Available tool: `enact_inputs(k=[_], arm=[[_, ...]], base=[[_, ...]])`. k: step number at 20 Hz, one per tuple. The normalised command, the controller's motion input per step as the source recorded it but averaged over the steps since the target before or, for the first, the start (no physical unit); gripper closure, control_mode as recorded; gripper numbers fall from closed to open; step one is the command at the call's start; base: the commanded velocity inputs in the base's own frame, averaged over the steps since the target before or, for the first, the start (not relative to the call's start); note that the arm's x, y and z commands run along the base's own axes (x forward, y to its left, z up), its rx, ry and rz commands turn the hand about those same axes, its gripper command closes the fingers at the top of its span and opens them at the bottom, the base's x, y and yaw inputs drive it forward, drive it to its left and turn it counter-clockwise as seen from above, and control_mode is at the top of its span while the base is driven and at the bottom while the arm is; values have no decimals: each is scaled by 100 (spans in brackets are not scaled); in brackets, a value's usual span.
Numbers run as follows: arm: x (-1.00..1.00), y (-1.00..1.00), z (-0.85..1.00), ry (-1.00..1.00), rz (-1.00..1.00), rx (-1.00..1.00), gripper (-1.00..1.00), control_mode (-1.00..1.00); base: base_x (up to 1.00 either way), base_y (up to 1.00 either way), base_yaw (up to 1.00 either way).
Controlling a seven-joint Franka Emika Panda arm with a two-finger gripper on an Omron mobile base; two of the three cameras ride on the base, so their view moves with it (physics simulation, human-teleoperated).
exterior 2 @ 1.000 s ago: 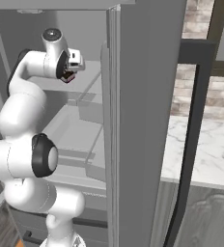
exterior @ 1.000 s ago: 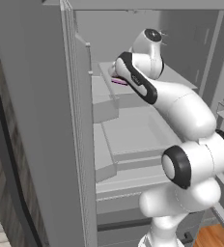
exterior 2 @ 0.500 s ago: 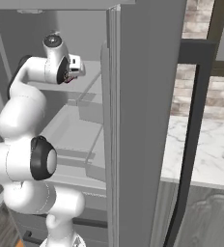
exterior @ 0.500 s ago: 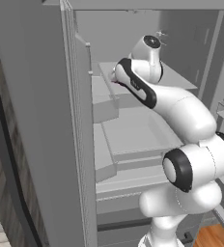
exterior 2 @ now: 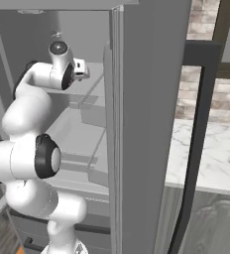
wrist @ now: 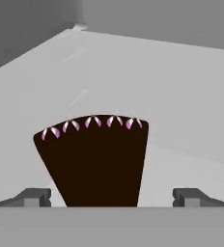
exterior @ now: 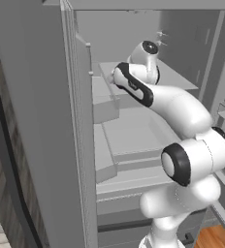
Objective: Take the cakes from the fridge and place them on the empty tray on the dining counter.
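Reaching deep into the open fridge [exterior: 134, 140], the white arm [exterior: 182, 121] bends over an upper shelf [wrist: 172, 96], its hand turned toward the back of the pale grey compartment. In the hand view the pincer [wrist: 111, 197] stands spread to its widest, one dark fingertip [wrist: 34, 197] on each side of a cake slice [wrist: 97, 159] and both clear of it, so nothing is gripped. The slice is a dark-brown wedge lying flat on the shelf, its broad curved edge trimmed with small pinkish-purple dabs and facing away from the camera, its narrow end pointing back between the fingertips. The shelf around it is bare grey, running to the rear corner of the fridge wall. From the right base view the hand [exterior 2: 77, 69] sits just inside the compartment behind the open door [exterior 2: 137, 124], and a stretch of white veined marble bench [exterior 2: 211, 154] lies beyond the door to the right.
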Motion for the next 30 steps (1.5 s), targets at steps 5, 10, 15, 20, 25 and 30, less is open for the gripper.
enact_inputs(k=[5, 10, 15, 20, 25, 30], arm=[[42, 28, -16, -3, 0, -1, -100, -100], [20, 42, -21, 0, 5, 0, -100, -100], [37, 12, -15, 0, 9, 0, -100, -100], [50, 0, -15, -3, 1, 0, 100, -100], [60, 19, -32, -1, 0, 0, 100, -100], [44, 25, -35, -3, 0, 0, 100, -100]], base=[[0, 0, 0], [0, 0, 0], [0, 0, 0], [0, 0, 0], [0, 0, 0], [0, 0, 0]])
